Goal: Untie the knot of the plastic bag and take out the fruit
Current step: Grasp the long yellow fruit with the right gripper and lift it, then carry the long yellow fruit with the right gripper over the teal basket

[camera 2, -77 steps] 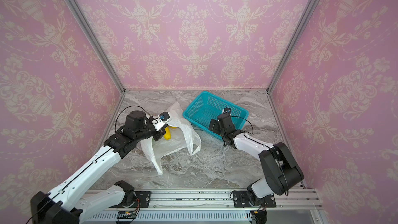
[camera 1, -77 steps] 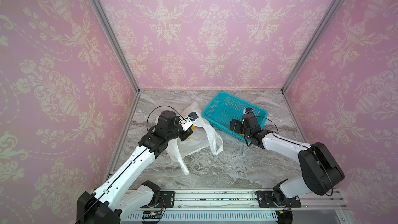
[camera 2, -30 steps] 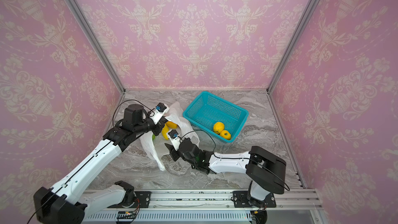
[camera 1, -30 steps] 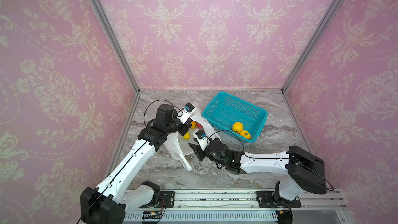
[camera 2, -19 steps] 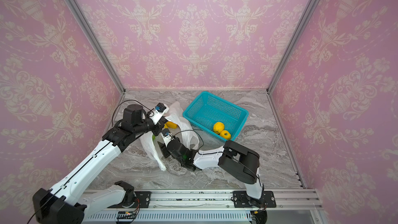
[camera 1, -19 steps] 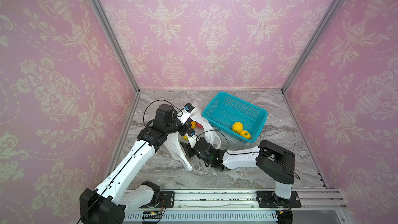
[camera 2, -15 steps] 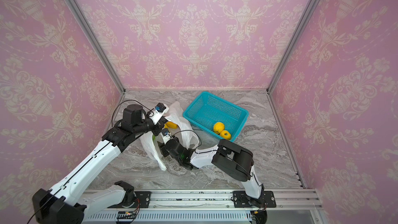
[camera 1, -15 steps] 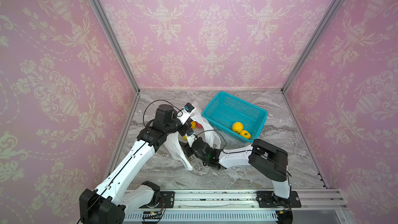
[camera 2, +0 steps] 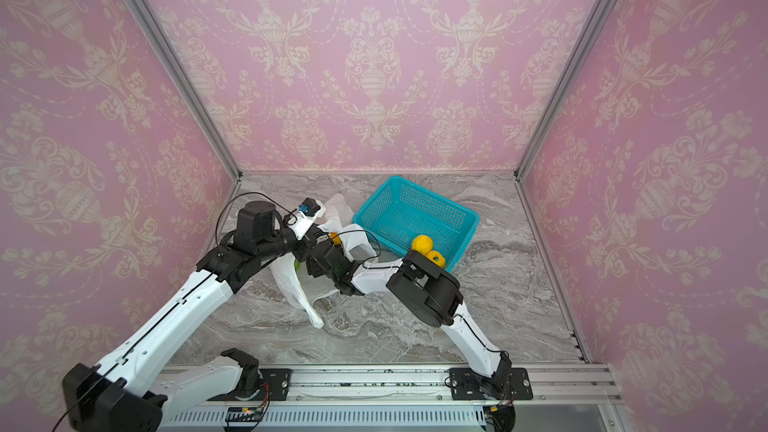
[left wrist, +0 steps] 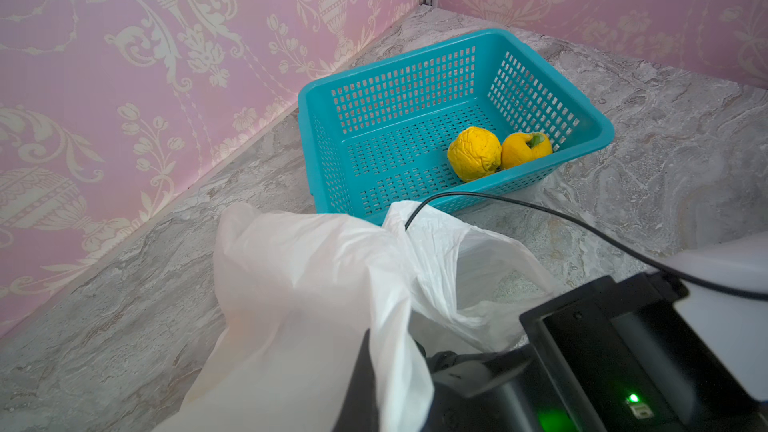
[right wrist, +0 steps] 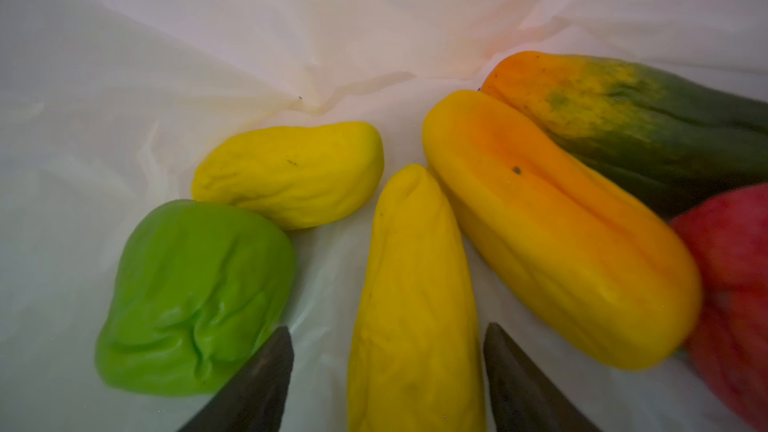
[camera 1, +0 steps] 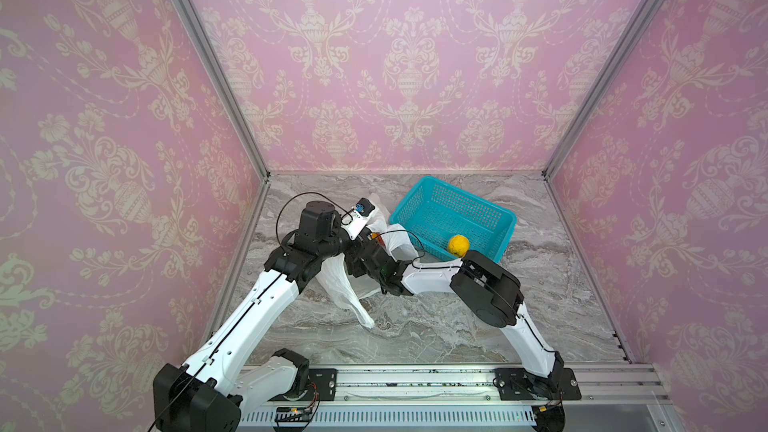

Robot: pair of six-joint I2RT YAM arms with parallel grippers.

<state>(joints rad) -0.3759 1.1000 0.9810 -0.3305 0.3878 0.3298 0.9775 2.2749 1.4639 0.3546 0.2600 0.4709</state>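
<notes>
The plastic bag [camera 1: 341, 284] sits on the marble tabletop [camera 1: 436, 326] left of centre, just beside the teal basket [left wrist: 399, 61], with its mouth lifted open. Through the right wrist camera I see six pieces of fruit inside it. They are a green round piece [right wrist: 195, 297], a short yellow piece [right wrist: 291, 172], a long yellow piece [right wrist: 415, 297], a yellow-orange piece [right wrist: 561, 234], a green-orange piece [right wrist: 644, 118] and a pink-red piece [right wrist: 735, 284] at the frame's edge. My right gripper [right wrist: 386, 326] is down in the bag. Its fingers [right wrist: 257, 380] stand wide apart on either side of the long yellow piece, with nothing gripped. One tip overlaps the green round piece, though I can't tell whether it touches. My left gripper [left wrist: 390, 380] is closed tight on a fold of the bag's rim and holds it up. Two round yellow-orange fruits [left wrist: 473, 153] lie touching each other in the basket, against one wall.
</notes>
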